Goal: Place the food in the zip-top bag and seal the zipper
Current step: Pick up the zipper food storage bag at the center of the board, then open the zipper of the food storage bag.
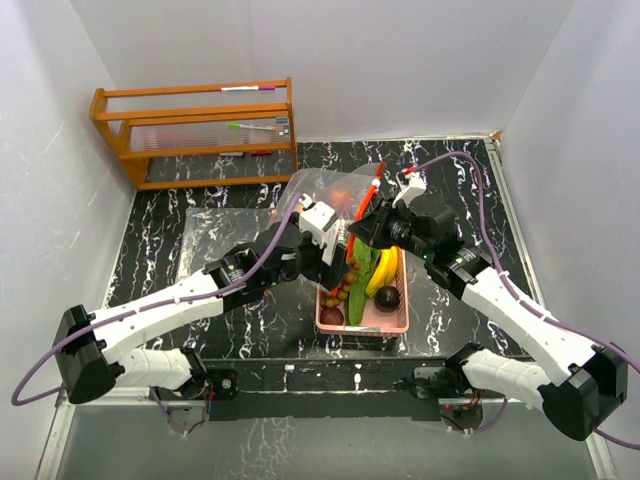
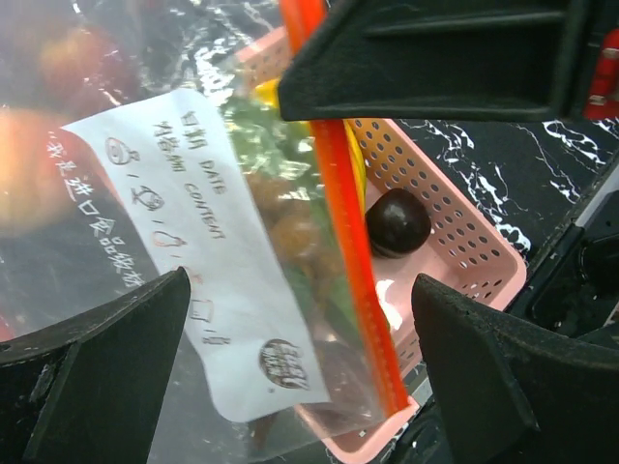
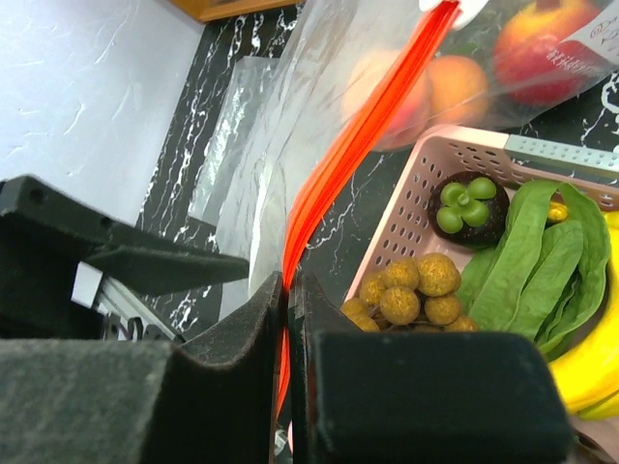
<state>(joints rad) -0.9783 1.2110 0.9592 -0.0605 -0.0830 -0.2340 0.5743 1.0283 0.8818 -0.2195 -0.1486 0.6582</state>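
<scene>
Partly done: the clear zip-top plastic bag (image 1: 322, 190) holds orange and red round fruits (image 3: 455, 82). The pink perforated plastic basket (image 1: 396, 322) keeps yellow bananas (image 3: 592, 367), green pods (image 3: 522, 256), tan longans (image 3: 411, 290) and a dark purple fruit (image 3: 469, 208). The right gripper (image 3: 288, 290) is clamped on the bag's orange zipper strip (image 3: 358, 145). The left gripper (image 2: 300, 358) stands wide apart. Sealing looks not yet done.

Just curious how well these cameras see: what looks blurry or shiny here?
Left wrist: the fruits behind the zip-top bag are hazy smears, its label sharp. Right wrist: the right gripper, pinching the bag's zipper, is soft, the longans crisp. Top view: evenly lit and sharp.
</scene>
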